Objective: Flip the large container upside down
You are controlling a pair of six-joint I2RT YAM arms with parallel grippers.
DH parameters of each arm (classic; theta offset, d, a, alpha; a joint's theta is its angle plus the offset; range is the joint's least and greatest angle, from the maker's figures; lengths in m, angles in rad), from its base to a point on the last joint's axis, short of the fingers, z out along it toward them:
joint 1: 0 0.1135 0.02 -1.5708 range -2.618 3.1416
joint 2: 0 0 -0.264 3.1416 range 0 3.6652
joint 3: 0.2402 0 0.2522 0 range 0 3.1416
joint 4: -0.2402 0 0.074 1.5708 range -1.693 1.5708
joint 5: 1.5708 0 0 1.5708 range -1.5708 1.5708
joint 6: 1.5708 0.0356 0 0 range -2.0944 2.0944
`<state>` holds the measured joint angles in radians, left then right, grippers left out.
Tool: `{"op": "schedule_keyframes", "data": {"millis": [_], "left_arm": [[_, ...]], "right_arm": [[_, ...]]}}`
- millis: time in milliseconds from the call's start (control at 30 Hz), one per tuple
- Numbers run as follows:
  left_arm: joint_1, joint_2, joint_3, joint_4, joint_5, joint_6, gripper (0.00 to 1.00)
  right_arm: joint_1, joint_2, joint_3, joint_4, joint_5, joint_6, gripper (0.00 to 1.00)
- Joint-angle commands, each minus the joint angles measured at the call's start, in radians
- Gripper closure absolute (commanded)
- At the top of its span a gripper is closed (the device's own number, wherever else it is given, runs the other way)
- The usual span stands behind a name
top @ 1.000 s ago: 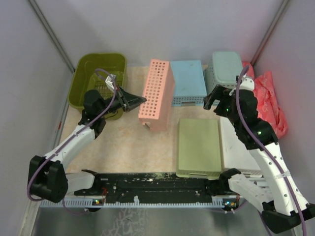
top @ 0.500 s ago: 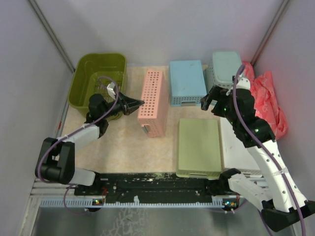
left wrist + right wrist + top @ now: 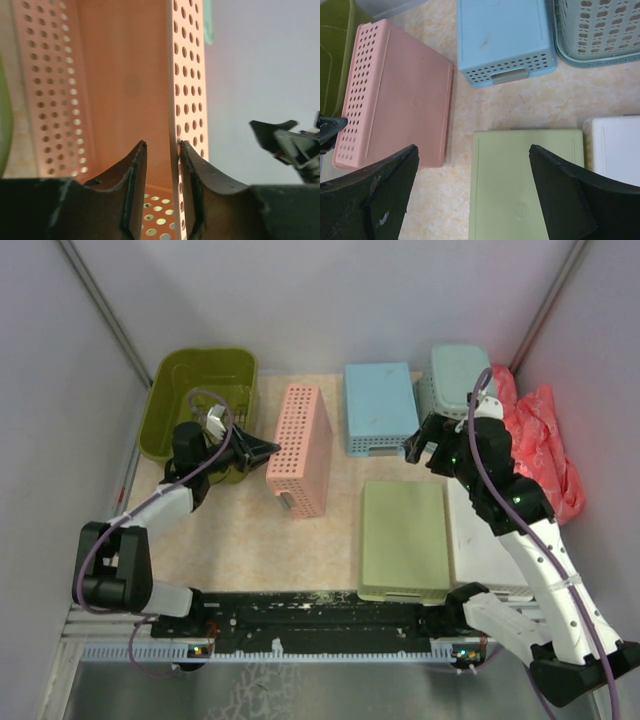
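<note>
The large container [image 3: 200, 390] is a deep olive-green tub standing open side up at the back left; its edge also shows in the right wrist view [image 3: 335, 50]. My left gripper [image 3: 272, 449] is beside the tub, at the left edge of a pink perforated basket [image 3: 300, 450]. In the left wrist view [image 3: 161, 145] its jaws straddle the pink wall [image 3: 172, 75]: the right finger touches it, the left stands a little off. The pink basket [image 3: 405, 95] stands on its side. My right gripper [image 3: 418, 445] hangs wide open and empty above the table [image 3: 473, 147].
A blue basket [image 3: 380, 405] and a pale teal basket [image 3: 455, 380] lie upside down at the back. A light-green tray [image 3: 403, 540] lies at the front right, a white tray [image 3: 490, 540] beside it. A red cloth [image 3: 550, 440] is at the right wall.
The pink basket is still standing on its side, shifted left. My left gripper moved down. The right gripper moved slightly left.
</note>
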<state>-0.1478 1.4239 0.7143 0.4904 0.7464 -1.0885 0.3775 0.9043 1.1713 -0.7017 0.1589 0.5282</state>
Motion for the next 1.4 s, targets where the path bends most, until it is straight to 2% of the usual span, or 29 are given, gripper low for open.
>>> {"op": "schedule_keyframes", "data": {"millis": [0,167,367,633,833,933,1033,1167,1367], "left_arm": [[0.008,-0.027,0.072,-0.391,-0.148,0.294,0.6],[0.008,-0.039,0.14,-0.589,-0.261,0.425,0.48],[0.007,-0.024,0.183,-0.668,-0.297,0.512,0.37],[-0.003,-0.038,0.285,-0.796,-0.33,0.589,0.32],[-0.023,-0.118,0.458,-0.925,-0.344,0.631,0.26],[-0.024,-0.158,0.542,-0.988,-0.383,0.659,0.24],[-0.024,-0.201,0.6,-1.037,-0.485,0.693,0.23],[-0.023,-0.227,0.676,-1.129,-0.661,0.757,0.16],[-0.019,-0.231,0.741,-1.2,-0.727,0.747,0.1]], "right_arm": [[0.003,0.014,0.001,0.06,-0.02,0.011,0.08],[0.003,0.048,-0.011,0.094,-0.086,0.023,0.08],[0.018,0.094,-0.051,0.155,-0.212,0.047,0.08],[0.265,0.234,-0.082,0.233,-0.165,0.069,0.07],[0.442,0.351,-0.119,0.348,-0.154,0.084,0.06],[0.521,0.443,-0.115,0.41,-0.164,0.094,0.06],[0.556,0.546,-0.124,0.503,-0.207,0.117,0.06],[0.595,0.68,-0.059,0.552,-0.218,0.127,0.06],[0.597,0.897,0.143,0.508,-0.09,0.269,0.06]]}}
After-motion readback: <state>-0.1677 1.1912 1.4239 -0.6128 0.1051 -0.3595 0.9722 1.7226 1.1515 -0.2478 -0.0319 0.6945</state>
